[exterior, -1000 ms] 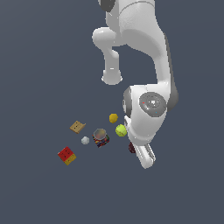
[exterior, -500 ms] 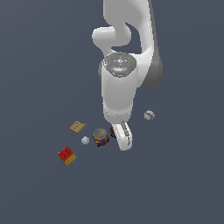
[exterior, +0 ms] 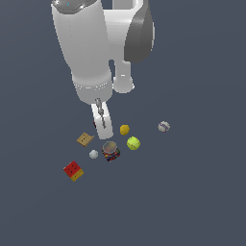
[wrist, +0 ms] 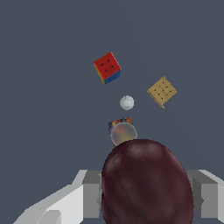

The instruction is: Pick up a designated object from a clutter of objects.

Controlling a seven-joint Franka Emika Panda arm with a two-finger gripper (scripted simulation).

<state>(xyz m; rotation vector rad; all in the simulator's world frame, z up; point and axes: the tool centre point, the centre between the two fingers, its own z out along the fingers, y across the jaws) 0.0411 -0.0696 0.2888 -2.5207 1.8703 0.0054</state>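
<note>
— Maroon ball (wrist: 146, 183) sits between the gripper (wrist: 146, 197) fingers (wrist: 205, 192), pressed from both sides. Held, I'd say.

— Lifted, then?

— Looks so: the gripper (exterior: 102, 126) hangs above the clutter. Below are the can (exterior: 110, 151), white ball (exterior: 93, 154), tan block (exterior: 85, 140), cube (exterior: 73, 170), orange ball (exterior: 124, 129), tennis ball (exterior: 133, 142) and grey-white ball (exterior: 164, 126).

— What's left?

— Probably only carrying it clear.
</note>
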